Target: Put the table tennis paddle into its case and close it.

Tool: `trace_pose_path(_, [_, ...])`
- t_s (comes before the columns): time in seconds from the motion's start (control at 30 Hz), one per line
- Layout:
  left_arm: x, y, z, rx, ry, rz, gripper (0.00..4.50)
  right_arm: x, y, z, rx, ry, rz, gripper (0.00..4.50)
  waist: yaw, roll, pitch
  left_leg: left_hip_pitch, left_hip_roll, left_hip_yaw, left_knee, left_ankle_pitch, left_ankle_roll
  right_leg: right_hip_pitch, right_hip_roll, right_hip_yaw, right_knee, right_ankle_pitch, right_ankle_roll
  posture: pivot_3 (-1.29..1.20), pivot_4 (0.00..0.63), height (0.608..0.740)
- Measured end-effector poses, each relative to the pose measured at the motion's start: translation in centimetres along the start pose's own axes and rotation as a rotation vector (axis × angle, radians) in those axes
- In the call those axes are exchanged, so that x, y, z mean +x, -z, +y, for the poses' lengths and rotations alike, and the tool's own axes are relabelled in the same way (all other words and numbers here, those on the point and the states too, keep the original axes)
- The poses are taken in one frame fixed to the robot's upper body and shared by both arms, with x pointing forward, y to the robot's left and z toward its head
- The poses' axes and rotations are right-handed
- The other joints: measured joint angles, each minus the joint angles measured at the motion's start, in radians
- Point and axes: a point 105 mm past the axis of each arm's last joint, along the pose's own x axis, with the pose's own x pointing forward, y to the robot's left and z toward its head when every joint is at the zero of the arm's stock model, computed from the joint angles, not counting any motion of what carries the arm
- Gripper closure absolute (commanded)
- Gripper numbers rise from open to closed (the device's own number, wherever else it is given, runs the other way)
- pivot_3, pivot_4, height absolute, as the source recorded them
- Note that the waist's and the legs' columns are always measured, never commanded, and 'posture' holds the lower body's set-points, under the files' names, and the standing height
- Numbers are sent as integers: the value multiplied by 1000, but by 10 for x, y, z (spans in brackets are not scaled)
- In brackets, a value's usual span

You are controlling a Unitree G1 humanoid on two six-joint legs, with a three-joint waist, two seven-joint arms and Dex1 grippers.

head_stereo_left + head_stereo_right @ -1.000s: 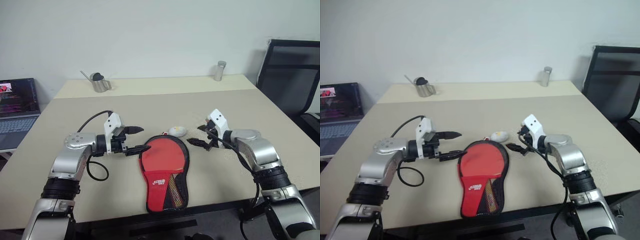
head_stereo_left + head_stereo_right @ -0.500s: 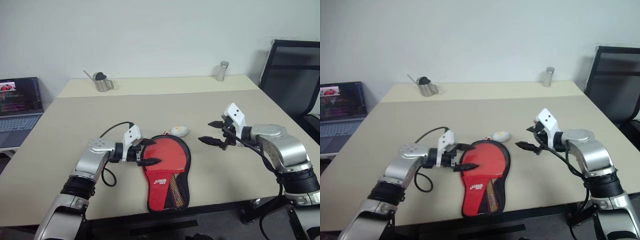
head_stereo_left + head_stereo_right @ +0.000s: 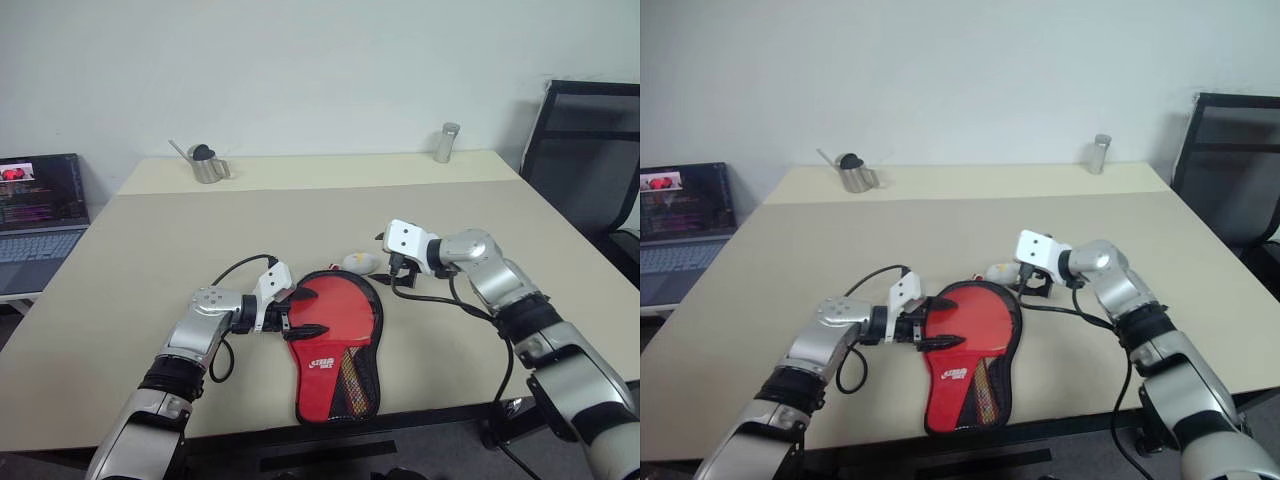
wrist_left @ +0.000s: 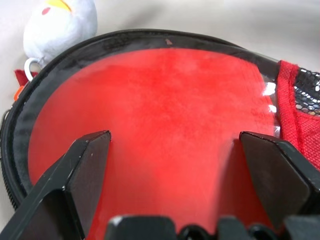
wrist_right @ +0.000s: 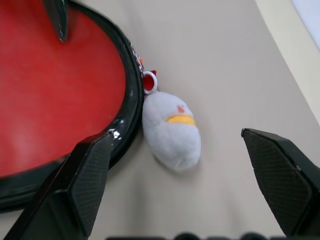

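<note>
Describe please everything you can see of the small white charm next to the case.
The white charm is a small, soft, egg-shaped plush, white with a yellow band and a small red mark. A white ring and a bit of red at one end link it to the black edge of the case, which it touches. It lies on its side on the beige table, at the case's round far end. The open right claw hovers over it without touching.

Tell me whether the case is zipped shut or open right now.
Zipped shut. The case lies flat on the table; the paddle's red face shows through a clear window inside its black zip edge, and the handle end is covered by red fabric and mesh.
</note>
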Motion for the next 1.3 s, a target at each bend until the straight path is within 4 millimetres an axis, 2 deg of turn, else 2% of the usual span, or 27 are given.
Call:
trace_pose_path(0.27, [0,-1,-2,2,2,2,0,19,10,1,-152,-14,71,21,0,0,0,0,1,0,0,0,0,0,0,1,0,0,0,0,150,740])
trace_pose_path(0.5, [1,-4,-6,1,10,3,0,33,5,3,-218,-14,102,21,-2,0,0,0,1,0,0,0,0,0,0,2,1,0,0,0,150,740])
trace_pose_path(0.6, [1,-3,-6,-3,11,5,0,36,3,4,-232,-25,114,546,-2,0,0,1,1,0,0,0,0,0,0,3,1,0,0,0,150,740])
trace_pose_path(0.9, [1,-1,-8,-8,12,6,0,46,-2,10,-245,-49,136,3669,-4,1,0,1,1,0,0,0,0,0,0,3,2,3,-5,0,150,740])
trace_pose_path(1.0, [1,-1,-7,-7,12,4,0,47,-6,8,-248,-46,138,4494,-4,1,0,1,1,0,0,0,0,0,0,2,2,3,-5,0,150,740])
trace_pose_path(1.3, [8,1,9,-11,-23,-8,0,49,-6,8,-253,-49,152,4494,-3,1,0,1,0,1,0,0,0,0,-1,2,2,3,-4,0,150,740])
